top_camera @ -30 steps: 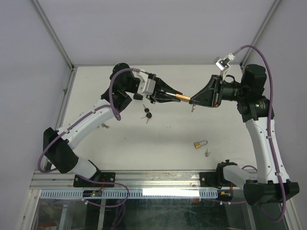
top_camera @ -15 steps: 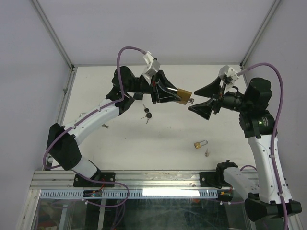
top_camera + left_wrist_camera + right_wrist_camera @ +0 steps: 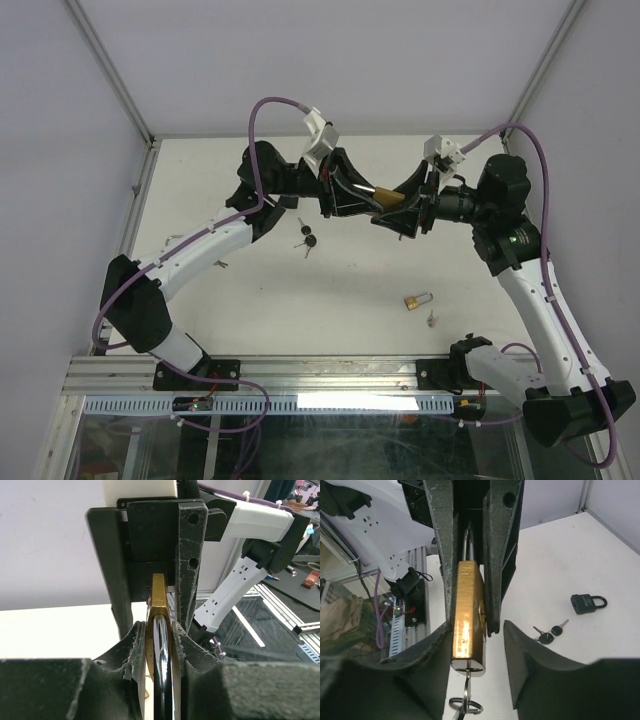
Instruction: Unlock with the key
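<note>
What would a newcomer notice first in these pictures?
In mid-air over the table, the left gripper clamps a brass padlock with a key in its keyhole. The right gripper stands open around the padlock's key end. A second padlock lies on the table.

In the overhead view the left pincer and the right pincer are covering most of the gold-coloured brass padlock, so only a sliver is showing. In the right wrist view the left pincer's fingers are hiding most of the steel shackle. The blade of the key is sitting out of sight inside the lock, and the bottom edge is cutting off the metal key ring. The second, small brass padlock on the white surface is showing too small to tell whether it is locked.
</note>
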You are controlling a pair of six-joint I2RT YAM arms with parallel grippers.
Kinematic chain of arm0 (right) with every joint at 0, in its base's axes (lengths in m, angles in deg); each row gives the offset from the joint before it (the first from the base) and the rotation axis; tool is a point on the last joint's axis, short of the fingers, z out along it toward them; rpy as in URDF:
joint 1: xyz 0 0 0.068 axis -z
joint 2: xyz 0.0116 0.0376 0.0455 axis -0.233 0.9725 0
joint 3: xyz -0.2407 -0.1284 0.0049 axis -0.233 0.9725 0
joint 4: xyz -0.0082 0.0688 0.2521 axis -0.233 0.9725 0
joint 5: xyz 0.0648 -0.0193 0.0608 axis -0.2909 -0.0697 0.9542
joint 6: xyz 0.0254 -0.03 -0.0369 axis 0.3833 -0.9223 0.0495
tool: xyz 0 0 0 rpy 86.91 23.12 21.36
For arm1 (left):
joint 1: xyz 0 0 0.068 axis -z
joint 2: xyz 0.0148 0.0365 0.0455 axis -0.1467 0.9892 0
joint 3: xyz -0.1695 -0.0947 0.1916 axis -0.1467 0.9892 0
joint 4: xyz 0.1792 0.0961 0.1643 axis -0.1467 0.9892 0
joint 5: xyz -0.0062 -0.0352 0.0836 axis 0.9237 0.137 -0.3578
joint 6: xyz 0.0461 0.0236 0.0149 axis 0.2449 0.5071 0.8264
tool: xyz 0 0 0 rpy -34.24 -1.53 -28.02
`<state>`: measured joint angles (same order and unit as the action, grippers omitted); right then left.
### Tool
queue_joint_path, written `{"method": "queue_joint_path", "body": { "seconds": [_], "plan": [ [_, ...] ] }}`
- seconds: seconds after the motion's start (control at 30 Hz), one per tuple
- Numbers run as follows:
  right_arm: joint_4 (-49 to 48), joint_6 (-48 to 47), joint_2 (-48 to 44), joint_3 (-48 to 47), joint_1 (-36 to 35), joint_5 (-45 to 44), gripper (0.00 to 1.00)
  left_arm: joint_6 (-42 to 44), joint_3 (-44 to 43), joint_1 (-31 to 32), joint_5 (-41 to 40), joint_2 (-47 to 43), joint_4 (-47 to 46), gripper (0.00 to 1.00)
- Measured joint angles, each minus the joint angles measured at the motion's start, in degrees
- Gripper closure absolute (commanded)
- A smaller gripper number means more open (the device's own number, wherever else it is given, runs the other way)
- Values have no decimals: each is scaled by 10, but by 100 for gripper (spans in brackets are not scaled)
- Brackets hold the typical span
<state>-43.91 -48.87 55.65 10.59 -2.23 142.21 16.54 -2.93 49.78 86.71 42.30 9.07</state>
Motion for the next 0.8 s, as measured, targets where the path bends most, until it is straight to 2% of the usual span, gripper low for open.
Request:
{"method": "queue_joint_path", "body": {
  "seconds": [0.13, 0.2, 0.27, 0.4, 0.43, 0.47, 0.5, 0.6, 0.7, 0.8],
  "plan": [
    [7, -5, 5, -1, -8, 0, 87, -3, 0, -2, -5, 3, 0, 100],
    [10, -10, 7, -2, -7, 2, 96, -7, -1, -3, -11, 3, 0, 100],
    [16, -17, 7, -5, -7, 0, 100, -8, -1, -4, -12, 3, 0, 100],
    [23, -23, 7, -8, -7, -3, 100, -7, -2, -4, -13, 3, 1, 100],
    [24, -23, 7, -9, -7, -2, 100, -8, -2, -4, -14, 3, 1, 96],
    [26, -22, 7, -11, -7, -2, 100, -8, -2, -4, -15, 3, 1, 79],
    [27, -22, 7, -12, -7, -2, 100, -8, -2, -4, -16, 3, 1, 57],
    [46, -24, 6, -16, -7, -2, 100, -7, -2, -6, -20, 3, 2, 34],
    [67, -27, 7, -17, -7, -7, 100, -10, -3, -21, -17, 2, 2, 26],
    [81, -27, 7, -17, -7, -8, 100, -5, -3, -40, -4, 0, 15, 29]
  ]
}}
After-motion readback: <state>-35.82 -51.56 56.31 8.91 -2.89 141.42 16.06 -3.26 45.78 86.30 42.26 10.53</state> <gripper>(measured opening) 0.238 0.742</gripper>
